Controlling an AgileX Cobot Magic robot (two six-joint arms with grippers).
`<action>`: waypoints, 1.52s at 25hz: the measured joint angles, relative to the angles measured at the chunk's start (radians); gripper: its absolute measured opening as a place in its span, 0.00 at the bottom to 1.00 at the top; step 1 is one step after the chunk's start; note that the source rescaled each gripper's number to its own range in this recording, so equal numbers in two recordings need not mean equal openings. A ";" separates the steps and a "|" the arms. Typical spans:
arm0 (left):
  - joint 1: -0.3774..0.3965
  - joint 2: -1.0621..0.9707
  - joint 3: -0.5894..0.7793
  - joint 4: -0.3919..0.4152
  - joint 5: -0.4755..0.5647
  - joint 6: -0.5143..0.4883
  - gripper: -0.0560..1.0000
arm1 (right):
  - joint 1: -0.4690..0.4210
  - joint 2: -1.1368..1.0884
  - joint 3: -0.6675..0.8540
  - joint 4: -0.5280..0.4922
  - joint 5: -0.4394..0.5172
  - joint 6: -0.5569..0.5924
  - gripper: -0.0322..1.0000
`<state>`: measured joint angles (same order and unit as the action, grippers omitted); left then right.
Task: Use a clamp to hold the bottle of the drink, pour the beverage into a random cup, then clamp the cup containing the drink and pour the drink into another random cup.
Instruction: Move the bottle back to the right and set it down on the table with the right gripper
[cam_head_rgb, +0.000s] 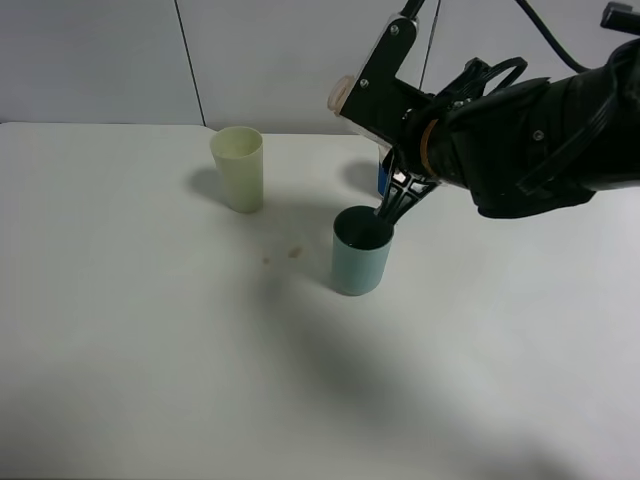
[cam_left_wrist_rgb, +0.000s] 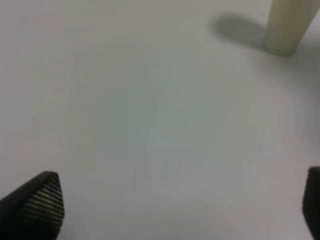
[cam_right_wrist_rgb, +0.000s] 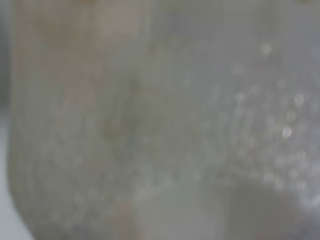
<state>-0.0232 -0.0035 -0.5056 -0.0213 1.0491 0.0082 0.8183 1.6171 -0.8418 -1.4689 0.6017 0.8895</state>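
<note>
A white table (cam_head_rgb: 150, 350) stands against a pale panelled wall. From above, the pale cup (cam_head_rgb: 237, 168) stands at the far left. The teal cup (cam_head_rgb: 360, 255) is well apart to its right and nearer, and two small brown spots (cam_head_rgb: 281, 256) lie on the table between them. The right gripper (cam_head_rgb: 385, 110) hangs over the teal cup, clamped on the tilted bottle (cam_head_rgb: 345, 97) — whether it pours, I cannot tell.

Left wrist view: the left gripper (cam_left_wrist_rgb: 177, 205) stands wide over the table, its fingertips (cam_left_wrist_rgb: 42, 200) far apart and the pale cup (cam_left_wrist_rgb: 287, 25) beyond.

Right wrist view: only the bottle (cam_right_wrist_rgb: 160, 120) shows — a blurred, droplet-flecked wall filling the picture.
</note>
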 joint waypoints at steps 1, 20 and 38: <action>0.000 0.000 0.000 0.000 0.000 0.000 0.90 | -0.004 0.000 0.000 0.013 -0.011 0.032 0.05; 0.000 0.000 0.000 0.000 0.000 0.000 0.90 | -0.176 -0.094 0.000 0.299 -0.169 0.001 0.05; 0.000 0.000 0.000 0.000 0.000 0.000 0.90 | -0.309 -0.094 -0.001 0.943 -0.430 -0.726 0.05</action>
<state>-0.0232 -0.0035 -0.5056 -0.0213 1.0491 0.0082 0.5093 1.5228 -0.8430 -0.5259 0.1716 0.1635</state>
